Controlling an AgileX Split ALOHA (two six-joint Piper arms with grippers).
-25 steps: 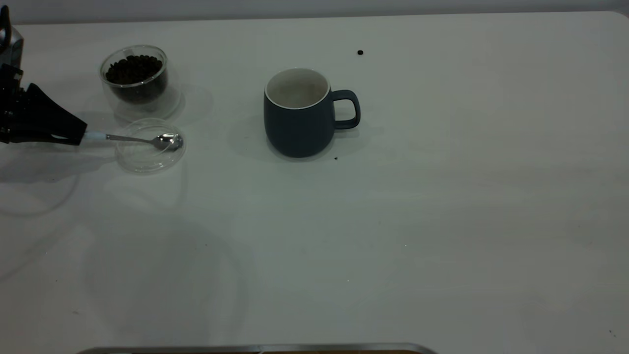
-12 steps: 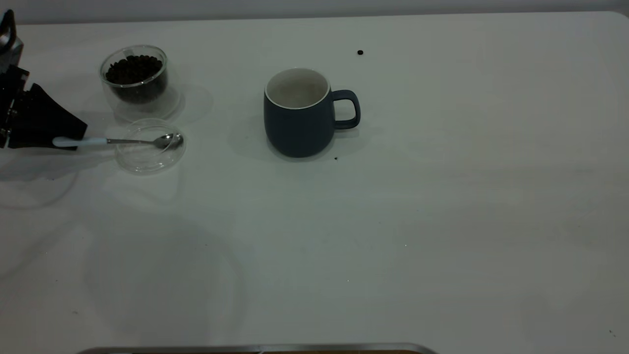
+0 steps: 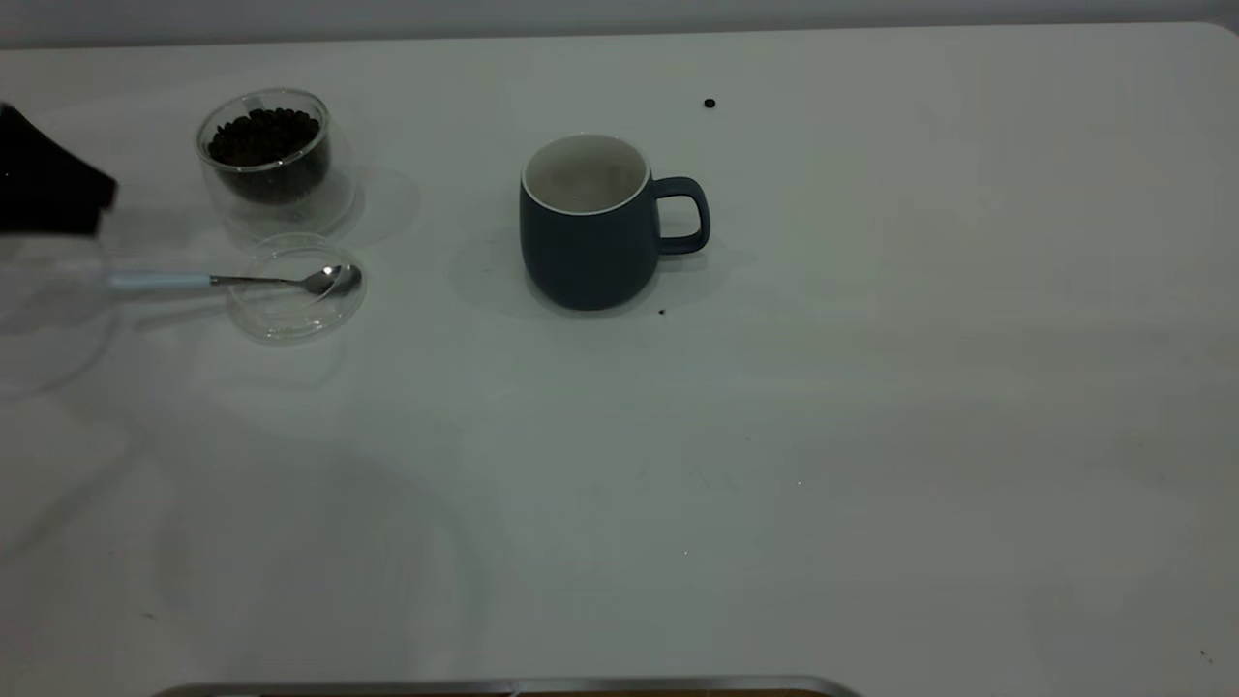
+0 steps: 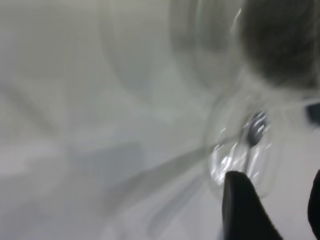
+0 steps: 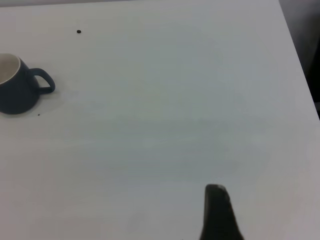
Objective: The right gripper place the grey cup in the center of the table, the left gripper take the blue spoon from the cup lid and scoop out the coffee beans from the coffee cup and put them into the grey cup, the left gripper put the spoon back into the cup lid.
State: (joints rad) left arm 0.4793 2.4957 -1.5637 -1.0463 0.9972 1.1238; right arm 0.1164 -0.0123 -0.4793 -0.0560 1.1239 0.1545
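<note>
While coffee beans (image 3: 263, 136) fill coffee cup (image 3: 266, 160) | blue spoon (image 3: 242, 281) in cup lid (image 3: 295, 310)

grey cup (image 3: 586, 247): dark blue-grey, off-white inside | blue spoon (image 3: 232, 281): pale blue handle, silver bowl | coffee beans (image 3: 263, 136): near-black | tabletop (image 3: 774, 436): white | left hand (image 3: 48, 189): black

Dim, soft-shadowed light (left wrist view heavily motion-blurred).

exterior steeply overhead; left wrist view low, right wrist view high
</note>
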